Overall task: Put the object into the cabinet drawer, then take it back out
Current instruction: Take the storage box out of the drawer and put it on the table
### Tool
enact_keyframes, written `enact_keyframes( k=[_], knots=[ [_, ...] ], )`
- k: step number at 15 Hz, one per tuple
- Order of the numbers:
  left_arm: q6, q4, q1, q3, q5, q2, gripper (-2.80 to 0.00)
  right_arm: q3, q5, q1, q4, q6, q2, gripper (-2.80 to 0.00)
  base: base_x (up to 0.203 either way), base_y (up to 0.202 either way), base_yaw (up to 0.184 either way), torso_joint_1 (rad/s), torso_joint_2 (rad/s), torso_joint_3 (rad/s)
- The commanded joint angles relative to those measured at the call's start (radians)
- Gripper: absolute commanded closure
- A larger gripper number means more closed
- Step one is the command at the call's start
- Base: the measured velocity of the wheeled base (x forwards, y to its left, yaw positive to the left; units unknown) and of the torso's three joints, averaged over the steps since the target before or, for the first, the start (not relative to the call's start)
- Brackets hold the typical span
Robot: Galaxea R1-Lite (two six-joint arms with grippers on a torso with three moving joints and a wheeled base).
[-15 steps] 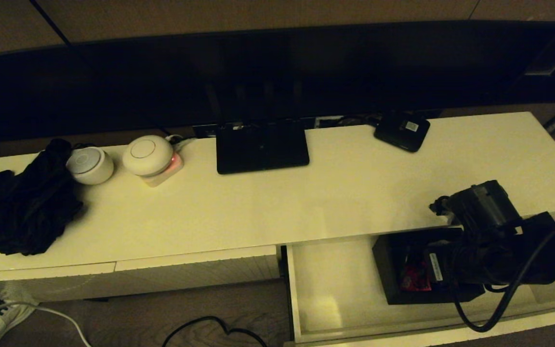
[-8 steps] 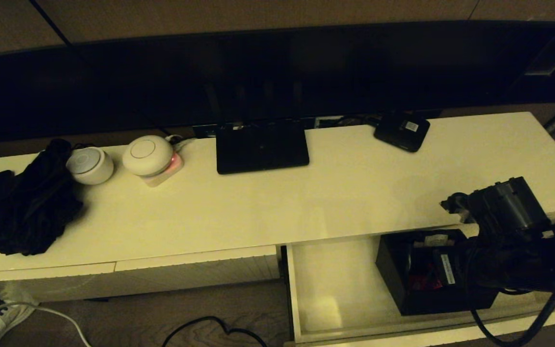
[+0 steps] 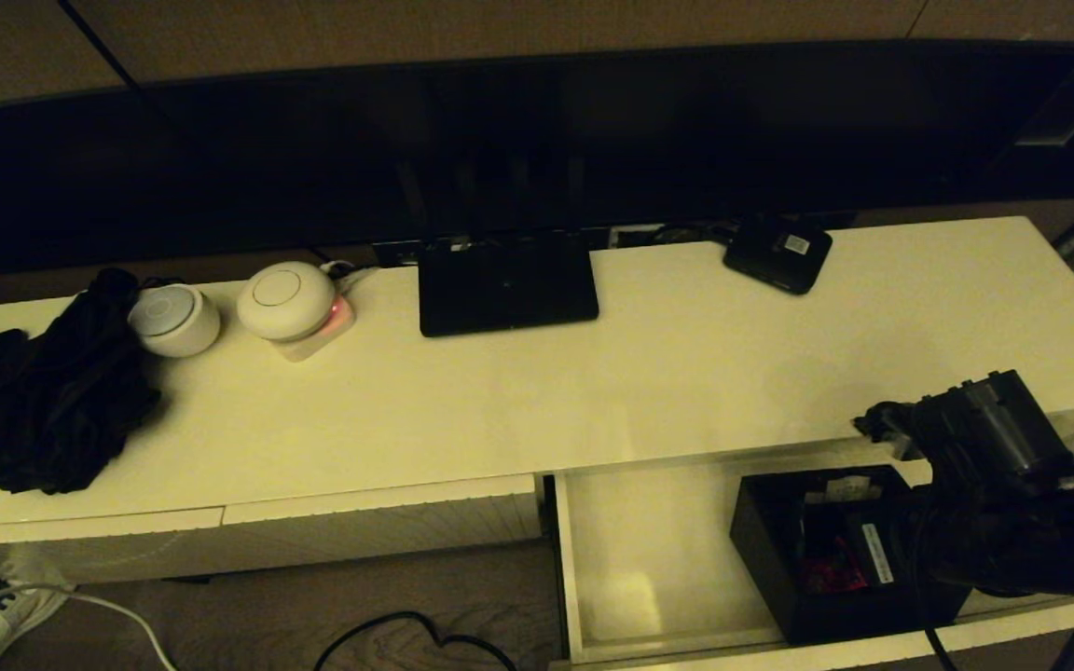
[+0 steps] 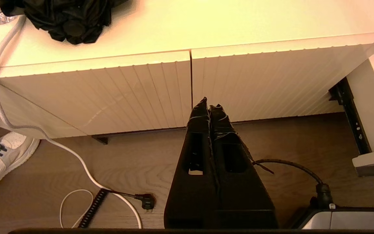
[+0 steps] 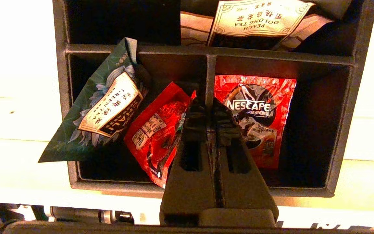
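One right end effector (image 5: 209, 109) pinches the organiser box's (image 5: 352, 97) central divider.

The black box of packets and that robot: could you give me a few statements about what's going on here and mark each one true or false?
1. The black box is inside the open drawer. True.
2. The right hand is closed on a divider inside the box. True.
3. The left hand is helping to hold the box. False: it hangs closed and empty in front of the shut ribbed drawer fronts, above the floor.
4. The box holds only red Nescafe packets. False: a green tea packet and a peach oolong tea packet are in it too.
5. The flat black router lies in the drawer. False: it sits on the cabinet top.
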Motion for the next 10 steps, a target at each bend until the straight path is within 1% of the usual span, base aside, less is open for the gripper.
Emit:
enact_keyframes(
  k=[1, 10],
  knots=[
    [0.0, 0.0, 0.0, 0.003, 0.001, 0.0, 0.0, 0.013, -0.002, 0.011, 0.006, 0.001, -0.005, 0.0, 0.0, 0.0, 0.0, 0.0, 0.0, 0.0],
    [0.0, 0.0, 0.0, 0.003, 0.001, 0.0, 0.0, 0.047, -0.007, 0.015, 0.008, 0.005, -0.073, 0.0, 0.0, 0.0, 0.0, 0.0, 0.0, 0.0]
  ],
)
